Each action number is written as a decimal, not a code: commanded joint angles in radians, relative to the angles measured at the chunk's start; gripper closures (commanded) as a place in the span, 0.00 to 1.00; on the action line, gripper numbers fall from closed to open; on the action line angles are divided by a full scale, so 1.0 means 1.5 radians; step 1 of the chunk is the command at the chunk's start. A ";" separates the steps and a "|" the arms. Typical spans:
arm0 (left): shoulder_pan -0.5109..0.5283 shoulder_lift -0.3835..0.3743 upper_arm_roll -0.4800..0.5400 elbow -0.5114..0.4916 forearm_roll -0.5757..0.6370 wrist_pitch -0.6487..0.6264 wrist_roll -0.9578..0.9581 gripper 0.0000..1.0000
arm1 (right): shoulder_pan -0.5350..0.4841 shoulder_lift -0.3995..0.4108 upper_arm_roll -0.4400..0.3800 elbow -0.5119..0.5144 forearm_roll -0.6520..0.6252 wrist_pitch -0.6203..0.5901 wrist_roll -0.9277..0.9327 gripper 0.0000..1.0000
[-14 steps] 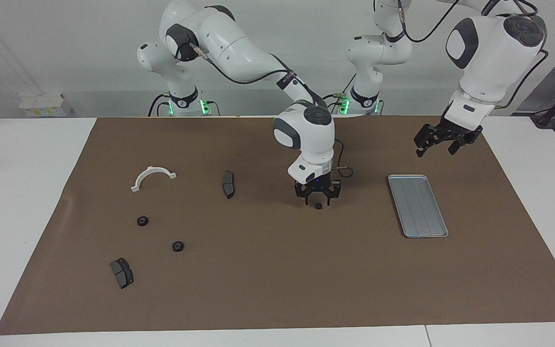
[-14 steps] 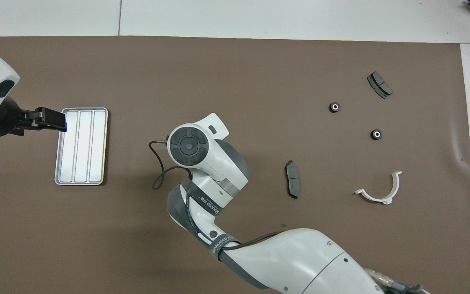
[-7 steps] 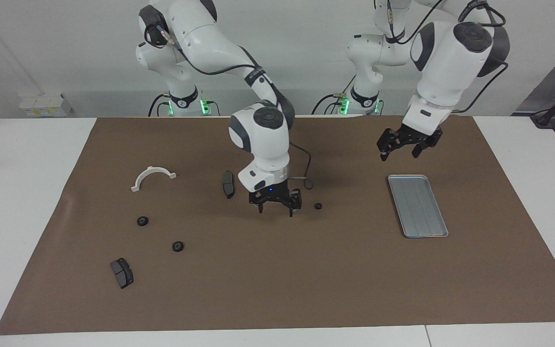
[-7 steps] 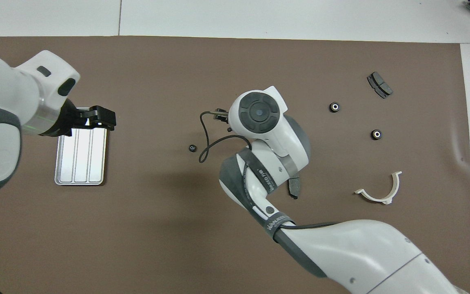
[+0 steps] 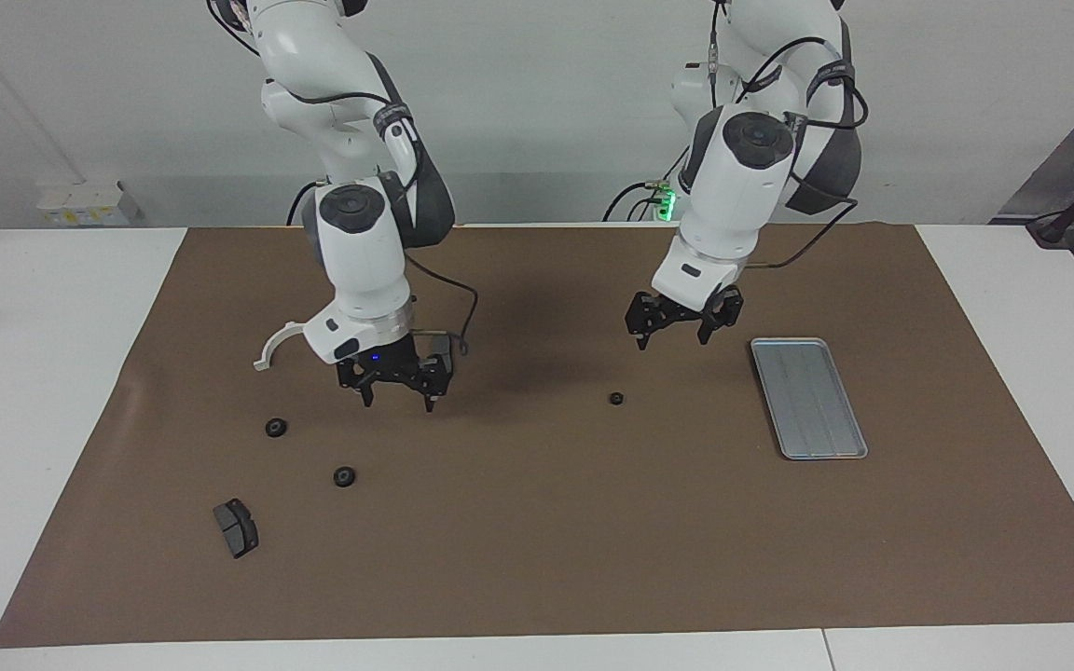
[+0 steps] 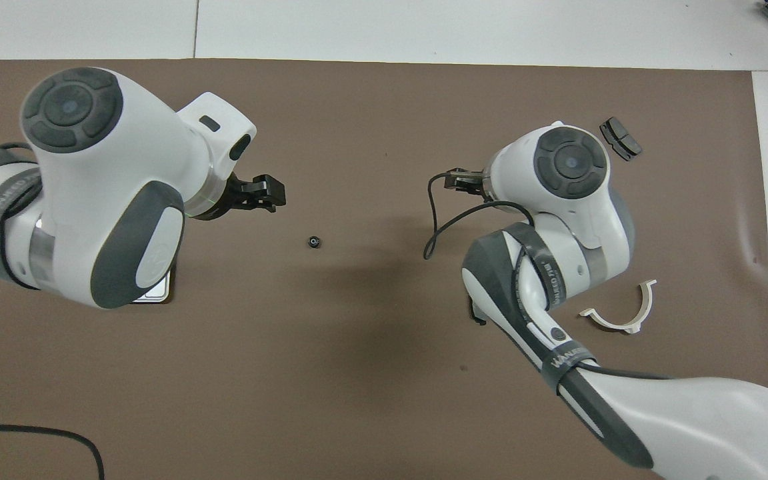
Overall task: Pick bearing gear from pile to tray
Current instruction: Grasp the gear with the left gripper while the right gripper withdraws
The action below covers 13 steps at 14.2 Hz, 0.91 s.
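One small black bearing gear (image 5: 616, 398) lies alone mid-mat, also in the overhead view (image 6: 315, 241). Two more gears (image 5: 275, 428) (image 5: 344, 476) lie in the pile with a white half-ring bracket (image 5: 274, 344) and a dark brake pad (image 5: 236, 527). The silver tray (image 5: 809, 398) lies toward the left arm's end; in the overhead view only its corner (image 6: 157, 298) shows under the left arm. My left gripper (image 5: 677, 333) hangs open and empty over the mat between the lone gear and the tray. My right gripper (image 5: 395, 396) is open and empty over the pile's edge.
A second brake pad (image 5: 442, 347) is partly hidden by the right gripper. In the overhead view the right arm covers the pile's two gears; the bracket (image 6: 624, 315) and a brake pad (image 6: 620, 138) show. A brown mat (image 5: 537, 540) covers the table.
The right gripper has left the lone gear on the mat and swung to the pile. The left gripper has moved from beside the tray toward the lone gear.
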 commanded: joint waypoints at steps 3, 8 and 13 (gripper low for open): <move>-0.048 0.035 0.010 -0.090 0.009 0.138 -0.034 0.00 | -0.103 -0.019 0.011 -0.047 0.048 0.015 -0.193 0.00; -0.065 0.071 0.010 -0.152 0.024 0.223 -0.035 0.01 | -0.187 0.021 0.011 -0.072 0.065 0.085 -0.323 0.00; -0.065 0.073 0.008 -0.168 0.025 0.259 -0.029 0.25 | -0.212 0.045 0.011 -0.114 0.065 0.146 -0.334 0.00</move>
